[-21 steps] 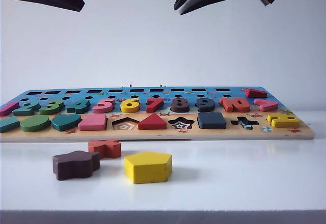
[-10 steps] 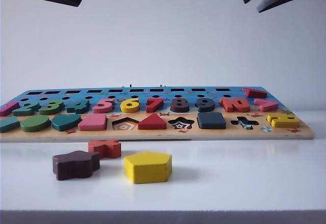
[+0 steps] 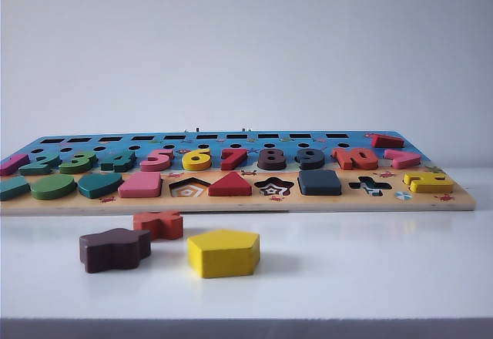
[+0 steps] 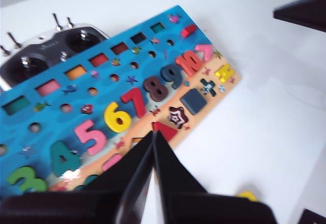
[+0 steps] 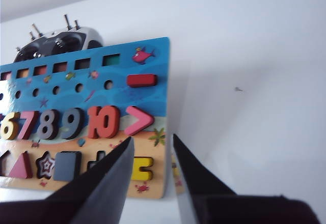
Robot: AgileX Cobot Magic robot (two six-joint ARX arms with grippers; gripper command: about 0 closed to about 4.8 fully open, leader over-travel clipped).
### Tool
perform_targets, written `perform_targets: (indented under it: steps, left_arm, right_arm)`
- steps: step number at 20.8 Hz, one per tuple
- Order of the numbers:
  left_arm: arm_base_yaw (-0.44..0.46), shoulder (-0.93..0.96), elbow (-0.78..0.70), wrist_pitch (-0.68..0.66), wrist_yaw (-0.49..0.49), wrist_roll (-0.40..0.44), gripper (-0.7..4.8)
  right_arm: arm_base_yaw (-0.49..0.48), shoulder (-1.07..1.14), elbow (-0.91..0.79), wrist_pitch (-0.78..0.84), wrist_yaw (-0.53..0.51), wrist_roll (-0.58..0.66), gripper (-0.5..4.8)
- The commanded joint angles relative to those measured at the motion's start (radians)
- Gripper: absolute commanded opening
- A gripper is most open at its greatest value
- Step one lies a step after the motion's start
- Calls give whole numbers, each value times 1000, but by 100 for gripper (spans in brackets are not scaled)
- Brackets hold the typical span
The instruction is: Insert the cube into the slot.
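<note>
On the white table (image 3: 370, 270) lies the puzzle board (image 3: 231, 200), its long edge facing the exterior camera. Seated in the board's front row, the cube (image 3: 319, 182) fills the slot, so the slot floor is hidden; the block sits flush between the empty star recess (image 3: 274, 187) and the empty cross recess (image 3: 370, 186). The same block appears in the left wrist view (image 4: 193, 101) and the right wrist view (image 5: 68, 165), level within its recess.

Three loose pieces rest on the table in front of the board: a yellow pentagon block (image 3: 223, 252), a dark brown star-like block (image 3: 115, 248) and an orange-red block (image 3: 159, 224) just behind it. All three are apart from the board.

The left gripper (image 4: 153, 155) hangs above the board's near edge. Its fingers meet at the tips with only a thin seam between them, and nothing is gripped. In the exterior view only a dark sliver shows at the upper left corner, probably part of this arm.

The right gripper (image 5: 152, 155) hangs high over the board's end near the yellow piece (image 5: 141, 168). Its jaws stand partly apart and hold nothing.

A radio controller (image 5: 56, 43) lies beyond the board's far edge.
</note>
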Motion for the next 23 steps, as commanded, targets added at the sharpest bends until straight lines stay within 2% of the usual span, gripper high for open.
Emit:
perform_targets:
  steps: [1, 4, 6, 8, 16, 19, 23]
  left_arm:
    - [53, -30, 3, 14, 3, -3, 17]
    - [142, -75, 2, 14, 3, -3, 17]
    - [206, -106, 2, 14, 3, -3, 17]
    - [284, -146, 2, 14, 0, -3, 17]
    - [441, -257, 0, 14, -5, 26, 17]
    - [488, -315, -1, 10, -60, 32, 17]
    - [530, -368, -19, -45, -134, 32, 17]
  right_arm:
    - [-108, -122, -82, 42, -83, -9, 145]
    - [-229, -283, -170, 47, -176, -8, 144]
    - [-272, -369, -214, 47, -184, -8, 143]
    - [-300, -449, -255, 45, -183, -8, 114]
    - [-323, -525, -321, 55, -172, -8, 53]
    - [-323, -525, -353, 63, -132, -21, 30]
    - [-323, -525, -429, 119, -119, -34, 26]
